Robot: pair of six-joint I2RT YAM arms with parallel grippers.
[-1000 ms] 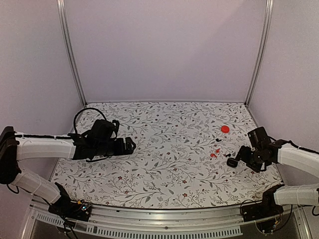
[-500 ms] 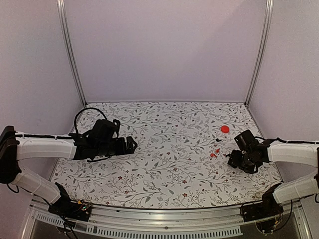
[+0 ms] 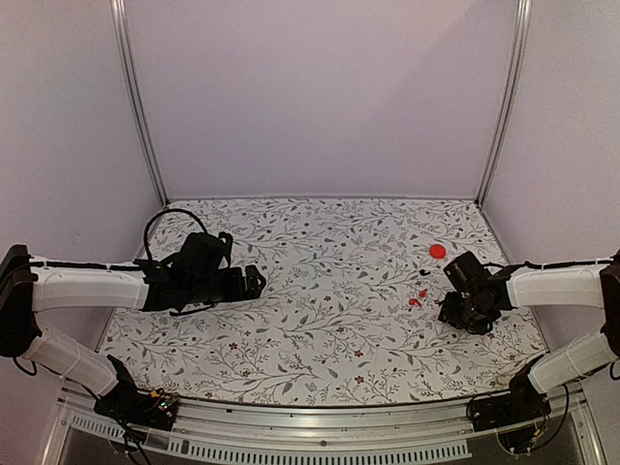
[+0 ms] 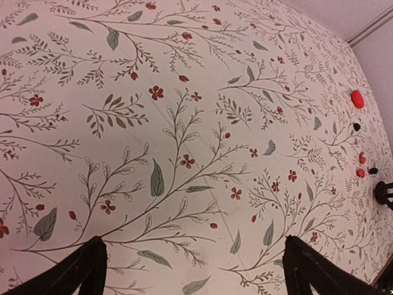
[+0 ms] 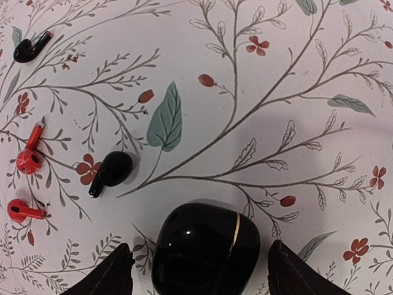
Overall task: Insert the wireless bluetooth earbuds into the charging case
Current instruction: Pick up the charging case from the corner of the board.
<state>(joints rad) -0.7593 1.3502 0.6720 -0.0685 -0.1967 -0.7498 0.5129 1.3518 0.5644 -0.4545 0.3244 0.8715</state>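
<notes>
Earbuds, red and black, beside black case between right jaws.

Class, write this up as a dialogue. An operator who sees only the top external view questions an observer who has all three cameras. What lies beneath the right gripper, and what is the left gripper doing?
Operator: The right gripper blocks my view. What is under it?
Observer: A glossy black charging case with a gold seam. Its lid is shut and it lies between the fingers, with a gap on each side.
Operator: Is the left gripper holding anything?
Observer: No. Its wrist camera shows the jaws spread wide over bare floral cloth, with nothing between them.
</notes>
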